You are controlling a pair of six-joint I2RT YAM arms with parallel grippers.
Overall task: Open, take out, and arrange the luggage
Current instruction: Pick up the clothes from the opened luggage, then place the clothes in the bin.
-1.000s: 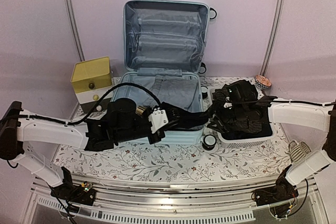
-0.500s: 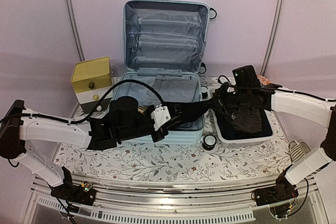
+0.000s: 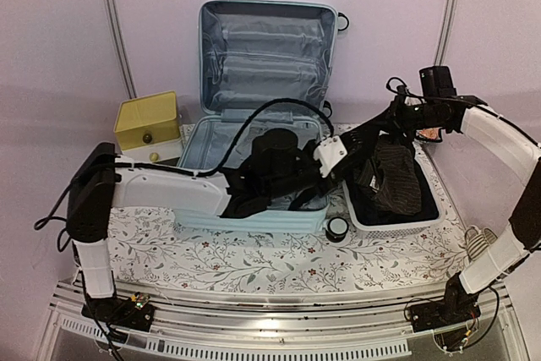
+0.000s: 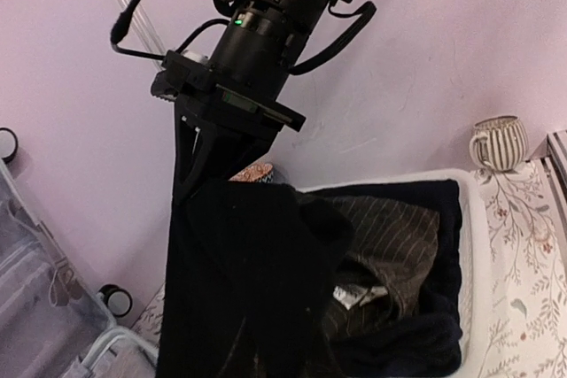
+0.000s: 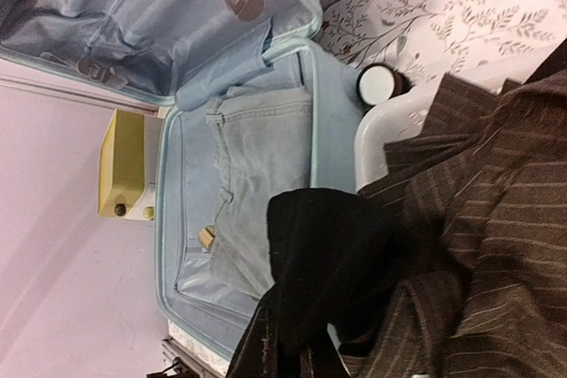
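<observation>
Right wrist view, unlike the left, shows denim jeans (image 5: 248,174) inside the hard-shell luggage (image 5: 330,121), open at table (image 3: 254,259) rear. Left gripper (image 3: 342,156) and right gripper (image 4: 193,181) both pinch a soft black garment (image 4: 239,289).

The luggage (image 3: 279,222) is presenting a smooth, hard plastic shell with a faint sheen. Its lining (image 3: 266,61) is showing as thin grey fabric, creased and slightly shiny. The jeans (image 5: 252,157) are reading as pale, matt denim. The black garment (image 4: 239,281) is appearing as soft matt cloth, and the brown cloth (image 5: 496,219) as fine pinstriped weave. The basket (image 3: 393,226) is showing white plastic, and the worktop (image 3: 254,259) is wearing a floral-printed covering.
</observation>
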